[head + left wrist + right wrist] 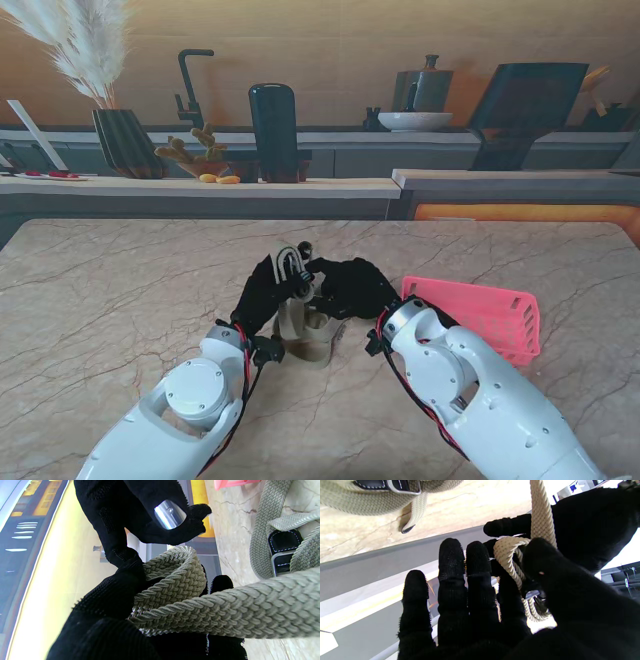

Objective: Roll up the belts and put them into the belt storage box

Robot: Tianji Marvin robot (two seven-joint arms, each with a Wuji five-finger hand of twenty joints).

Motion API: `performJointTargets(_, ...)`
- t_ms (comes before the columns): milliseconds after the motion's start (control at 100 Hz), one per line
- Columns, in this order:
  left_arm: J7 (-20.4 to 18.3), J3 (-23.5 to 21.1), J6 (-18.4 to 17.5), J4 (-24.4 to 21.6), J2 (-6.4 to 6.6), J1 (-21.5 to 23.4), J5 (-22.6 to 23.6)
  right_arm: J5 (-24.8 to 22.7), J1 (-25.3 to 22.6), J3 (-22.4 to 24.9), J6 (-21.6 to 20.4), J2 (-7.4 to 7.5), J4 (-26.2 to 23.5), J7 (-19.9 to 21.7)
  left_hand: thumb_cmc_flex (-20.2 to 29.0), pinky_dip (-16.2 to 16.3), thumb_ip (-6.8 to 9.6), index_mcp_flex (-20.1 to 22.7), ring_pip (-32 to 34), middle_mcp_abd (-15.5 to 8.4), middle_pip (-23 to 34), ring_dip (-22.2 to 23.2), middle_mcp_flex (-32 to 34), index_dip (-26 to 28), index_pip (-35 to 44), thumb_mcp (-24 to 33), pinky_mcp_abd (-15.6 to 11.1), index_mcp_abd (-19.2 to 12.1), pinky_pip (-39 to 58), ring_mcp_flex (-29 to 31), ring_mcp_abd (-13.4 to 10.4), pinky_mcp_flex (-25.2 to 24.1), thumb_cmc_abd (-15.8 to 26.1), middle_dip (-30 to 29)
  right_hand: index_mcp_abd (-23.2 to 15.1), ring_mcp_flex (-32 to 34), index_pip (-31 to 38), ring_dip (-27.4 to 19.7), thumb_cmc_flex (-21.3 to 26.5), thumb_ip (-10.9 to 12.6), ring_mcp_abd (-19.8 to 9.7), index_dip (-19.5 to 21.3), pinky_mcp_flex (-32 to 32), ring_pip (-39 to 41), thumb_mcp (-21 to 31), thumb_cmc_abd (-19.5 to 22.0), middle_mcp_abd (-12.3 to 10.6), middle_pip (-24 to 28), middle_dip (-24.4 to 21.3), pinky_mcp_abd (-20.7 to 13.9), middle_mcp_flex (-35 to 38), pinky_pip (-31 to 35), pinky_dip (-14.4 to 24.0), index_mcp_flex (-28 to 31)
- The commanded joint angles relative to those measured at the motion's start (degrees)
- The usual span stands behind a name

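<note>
A beige woven belt (305, 338) hangs between my two black-gloved hands, and its lower loops rest on the marble table. My left hand (262, 292) is shut on a small rolled end of the belt (175, 580), and the strap runs out from that roll. My right hand (350, 285) meets it from the other side; its thumb and first finger pinch the same coil (510, 552), while its other fingers (452, 562) stay stretched out. The buckle (281, 552) with its black leather tab lies on the table. The pink belt storage box (485, 312) stands to the right of my right hand.
The marble table (110, 300) spreads wide on both sides. Behind its far edge runs a counter with a vase (125, 140), a dark cylinder (273, 130) and a bowl (415, 120). The pink box sits close beside my right forearm (470, 390).
</note>
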Motion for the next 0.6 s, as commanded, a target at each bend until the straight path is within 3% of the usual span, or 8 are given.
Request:
performJointTargets(0,-0.30,-0.17,-0.97,-1.02,-0.43,-0.70,0.16,0.14,-0.90,-1.08,-0.40,0.23,0.74,0.03,4.33,1.30,4.79,3.74,3.75,-12.19,4.22,2.18,3.44,0.98,2.54,14.39,-0.48,-6.11,1.91,2.94,-5.09,0.26,6.17,3.53,-18.53,-0.44,20.64,-0.32,2.19,-1.94,-1.52,4.05,0.02,-0.58,-0.46,2.41,0.12,-1.19,0.32,-1.15,0.51,-1.43,1.07,8.96)
performJointTargets(90,-0.46,-0.07,-1.14,-0.59,-0.37,-0.99,0.76,0.97,-1.10,-0.82,-0.94,0.19,0.63,0.26,4.60,1.47,2.59,4.52,6.39,-13.22,7.93,4.36,4.82,1.69,3.39,15.78,-0.24,-5.84,2.25,4.00,-4.57,0.65,4.47,9.77,-19.78,-0.27,20.91,-0.23,2.29,-2.01,-1.54,4.04,0.17,-0.64,-0.53,2.68,0.15,-1.50,0.50,-1.15,0.77,-1.76,1.19,9.63)
performJointTargets(210,-0.88,-0.03,-1.55,-0.04,-0.18,-1.31,1.69,-0.90,-2.14,0.46,-0.54,0.13,-0.13,-1.58,3.61,2.08,1.38,5.21,11.19,-12.86,12.22,7.51,6.55,2.84,4.29,18.44,0.25,-5.62,3.36,4.83,-2.98,1.26,1.97,18.95,-16.13,-0.39,20.73,0.11,-0.30,-1.93,-1.64,3.50,0.65,-0.59,-0.73,1.07,0.04,-1.39,0.92,-1.31,0.06,-2.06,1.78,8.69)
performJointTargets(360,-1.79,0.37,-2.62,1.10,0.06,-1.97,2.71,-3.42,-4.00,3.21,-0.89,0.25,-1.89,-3.47,-2.63,2.63,-3.74,4.70,11.97,-11.64,4.92,5.83,9.26,1.70,3.25,21.14,0.38,-5.58,2.67,3.19,-2.65,0.11,-2.39,26.82,-14.49,-0.18,19.67,0.46,-1.01,-1.90,-1.75,3.57,0.98,-0.13,0.64,0.31,-0.29,-0.64,1.14,-1.39,-0.06,-2.14,2.34,8.29)
performJointTargets(430,-2.67,0.61,-2.96,1.56,0.23,-2.32,2.75,-4.82,-4.84,4.60,-1.34,0.46,-2.88,-3.75,-5.10,2.94,-3.61,4.05,13.05,-11.04,6.08,5.36,9.14,1.31,2.94,18.07,0.52,-5.46,2.76,3.22,-2.47,0.07,-0.35,28.84,-14.56,0.06,19.50,0.51,-1.06,-2.02,-1.95,3.79,1.19,0.00,0.71,0.44,-0.50,-0.45,1.18,-1.60,0.12,-2.05,2.49,8.24)
performJointTargets(500,-3.55,0.78,-2.83,1.64,0.43,-2.50,2.76,-5.48,-5.47,5.69,-1.63,0.56,-3.67,-3.93,-3.96,3.45,-2.06,2.98,14.30,-10.56,8.70,5.61,7.91,1.81,3.07,12.63,0.36,-5.30,2.91,3.52,-2.57,0.49,2.43,29.37,-14.27,0.18,19.33,0.52,-1.27,-2.07,-1.95,3.89,1.27,0.03,0.72,0.53,-0.57,-0.30,1.21,-1.58,0.30,-2.03,2.59,8.17)
performJointTargets(550,-4.41,0.97,-2.99,1.90,0.63,-2.77,2.92,-5.40,-5.79,6.25,-1.75,0.59,-4.10,-3.78,-4.58,3.61,-1.87,2.33,14.93,-10.62,10.15,5.94,7.61,1.86,3.15,10.72,0.43,-5.12,3.13,4.20,-2.53,0.95,3.59,29.79,-14.12,0.26,19.20,0.55,-1.45,-2.10,-2.00,3.92,1.30,0.08,0.65,0.63,-0.60,-0.26,1.21,-1.63,0.28,-2.01,2.65,8.13)
performJointTargets(590,-5.08,1.10,-3.03,2.01,0.78,-2.90,2.93,-5.11,-5.94,6.52,-1.84,0.56,-4.28,-3.69,-4.67,3.88,-1.91,1.68,15.91,-10.85,14.72,6.96,6.45,1.35,3.78,5.82,0.42,-4.76,3.23,4.41,-2.36,1.00,4.71,28.79,-14.00,0.23,19.09,0.58,-1.62,-2.12,-1.87,3.95,1.29,0.12,0.58,0.81,-0.54,-0.17,1.23,-1.64,0.28,-2.01,2.70,8.07)
